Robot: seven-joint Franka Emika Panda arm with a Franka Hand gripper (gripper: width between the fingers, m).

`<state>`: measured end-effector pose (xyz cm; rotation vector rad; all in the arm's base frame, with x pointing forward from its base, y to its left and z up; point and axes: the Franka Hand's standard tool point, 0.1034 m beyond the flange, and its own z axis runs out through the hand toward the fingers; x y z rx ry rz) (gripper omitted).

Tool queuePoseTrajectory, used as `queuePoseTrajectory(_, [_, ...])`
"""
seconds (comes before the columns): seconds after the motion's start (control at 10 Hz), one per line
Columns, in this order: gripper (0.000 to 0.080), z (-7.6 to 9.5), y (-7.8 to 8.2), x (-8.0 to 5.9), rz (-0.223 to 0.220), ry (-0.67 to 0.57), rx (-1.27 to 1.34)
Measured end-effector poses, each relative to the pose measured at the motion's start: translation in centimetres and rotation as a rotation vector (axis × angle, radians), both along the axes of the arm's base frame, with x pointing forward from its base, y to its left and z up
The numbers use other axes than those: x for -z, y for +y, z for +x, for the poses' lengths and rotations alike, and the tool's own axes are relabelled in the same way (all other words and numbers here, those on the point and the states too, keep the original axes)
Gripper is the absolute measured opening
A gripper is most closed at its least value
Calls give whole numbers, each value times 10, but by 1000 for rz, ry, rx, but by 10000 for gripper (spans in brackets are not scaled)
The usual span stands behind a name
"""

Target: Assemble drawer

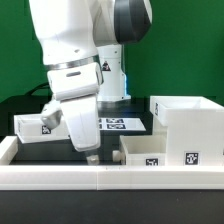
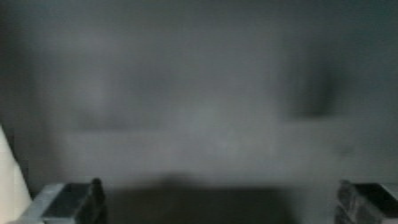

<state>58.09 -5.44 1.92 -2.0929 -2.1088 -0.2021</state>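
The wrist view is blurred: its dark grey surface shows no detail, and the picture's edge cuts off the grey gripper fingers. In the exterior view the white robot arm hides part of the marker board and of the small white plastic tray box by the table's corner on the exterior view's left.

Gripper is hanging low over a bare strip of black table. Its fingers are wide apart, and the blurred wrist view shows nothing between them. It's tight on the exterior view's right, where the front tray box stands just beside it. The tall shell walls off that whole side. Toward the exterior view's left the second tray box sits near, with open table between. The low white rail fences the front edge. Behind, the marker board lies flat.
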Motion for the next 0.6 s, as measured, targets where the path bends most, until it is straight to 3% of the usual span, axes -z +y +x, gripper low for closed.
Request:
queuePoseTrajectory(0.4, [648,0,34,4,16,-18,23])
queuePoseTrajectory(0.6, [648,0,31,5,15,-18,25])
